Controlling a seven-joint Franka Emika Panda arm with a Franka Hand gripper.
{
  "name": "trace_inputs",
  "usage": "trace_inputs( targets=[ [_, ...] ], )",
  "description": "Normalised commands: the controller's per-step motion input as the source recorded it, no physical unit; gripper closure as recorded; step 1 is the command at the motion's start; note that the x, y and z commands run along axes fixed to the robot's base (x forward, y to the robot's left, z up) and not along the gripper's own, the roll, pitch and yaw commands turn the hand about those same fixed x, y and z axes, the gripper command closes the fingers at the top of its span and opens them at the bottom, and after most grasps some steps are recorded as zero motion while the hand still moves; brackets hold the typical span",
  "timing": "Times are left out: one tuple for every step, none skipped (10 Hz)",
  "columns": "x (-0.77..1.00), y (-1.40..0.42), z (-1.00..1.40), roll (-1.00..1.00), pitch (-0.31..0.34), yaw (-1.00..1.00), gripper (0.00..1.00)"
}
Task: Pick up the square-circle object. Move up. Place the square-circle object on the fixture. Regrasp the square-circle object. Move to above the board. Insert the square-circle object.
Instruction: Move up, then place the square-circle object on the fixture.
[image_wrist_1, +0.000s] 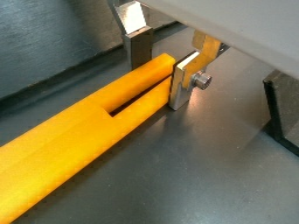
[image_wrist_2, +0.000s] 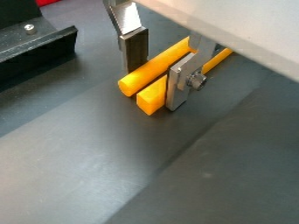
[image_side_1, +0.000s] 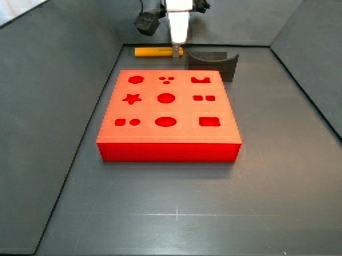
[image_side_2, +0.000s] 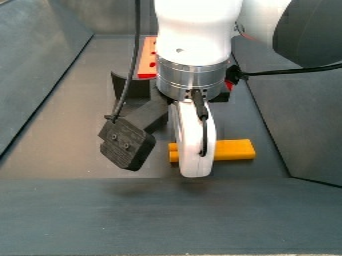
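Observation:
The square-circle object (image_wrist_2: 152, 80) is a yellow peg with a round bar and a square bar side by side, lying flat on the dark floor. It shows in both wrist views (image_wrist_1: 93, 122) and both side views (image_side_1: 151, 50) (image_side_2: 235, 150). My gripper (image_wrist_2: 158, 86) is down over one end of it, with one silver finger (image_wrist_1: 139, 48) against the round side and the other (image_wrist_1: 184, 83) against the square side. The jaws stand shut on the peg. The fixture (image_side_1: 214, 62) stands just beside the gripper (image_side_1: 175, 42). The board (image_side_1: 167, 110) lies in front.
The fixture's dark body fills one corner of a wrist view (image_wrist_2: 30, 44) and an edge of it shows in a wrist view (image_wrist_1: 281, 105). Grey walls (image_side_1: 80, 50) enclose the floor. The board's red edge (image_side_2: 150, 55) sits behind the arm.

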Motion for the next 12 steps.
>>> trace_inputs(
  targets=[
    [0.0, 0.0, 0.83, 0.0, 0.0, 0.0, 1.0],
    [0.03, -0.01, 0.82, 0.0, -0.003, 0.01, 1.0],
    [0.0, -0.02, 0.72, 0.0, 0.029, 0.0, 1.0],
    [0.0, -0.01, 0.54, 0.01, 0.076, 0.0, 1.0],
    [0.0, 0.0, 0.39, 0.02, 0.105, -0.01, 1.0],
    [0.0, 0.0, 0.25, 0.04, 0.123, -0.01, 1.0],
    [0.0, 0.0, 1.0, 0.0, 0.0, 0.0, 1.0],
    [0.0, 0.0, 1.0, 0.01, 0.008, 0.0, 1.0],
    [-0.02, 0.0, 1.0, 0.02, 0.031, 0.0, 1.0],
    [-0.02, 0.0, 1.0, 0.03, 0.046, 0.0, 1.0],
    [-0.02, 0.0, 1.0, 0.05, 0.09, -0.01, 1.0],
    [-0.02, -0.01, 1.0, 0.06, 0.108, -0.01, 1.0]
  ],
)
